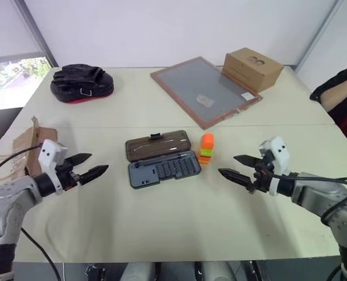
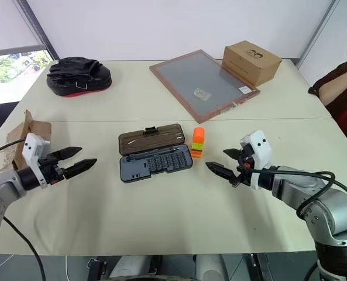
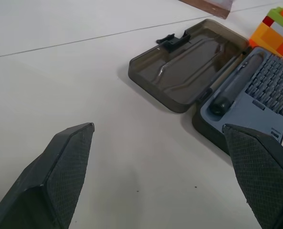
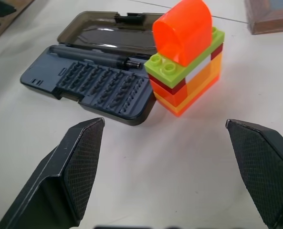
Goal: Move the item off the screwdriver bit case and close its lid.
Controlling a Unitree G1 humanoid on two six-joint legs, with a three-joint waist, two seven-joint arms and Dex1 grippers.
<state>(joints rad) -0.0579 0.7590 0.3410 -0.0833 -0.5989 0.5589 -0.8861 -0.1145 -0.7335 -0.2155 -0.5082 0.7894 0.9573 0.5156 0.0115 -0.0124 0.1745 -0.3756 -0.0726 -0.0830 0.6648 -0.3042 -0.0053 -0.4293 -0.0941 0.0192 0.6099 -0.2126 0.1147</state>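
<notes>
A smooth pale table point(image 1: 161, 228) carries a flat grey panel point(image 1: 203, 88) in a brown frame, a tan cardboard box point(image 1: 252, 68) beside it, and a lumpy black bag point(image 1: 81, 82) at the far left. Near the middle lies the screwdriver bit case point(image 1: 164, 168), its dark grey tray holding rows of small bits and a slim driver, with the translucent smoky-brown lid point(image 1: 158, 144) folded flat open behind it. The item point(image 1: 206, 148), a studded orange-and-lime block stack with a rounded top, stands on the table just beside the case's right end, between the empty left gripper point(image 1: 91, 165) and right gripper point(image 1: 236, 168), both spread wide.
</notes>
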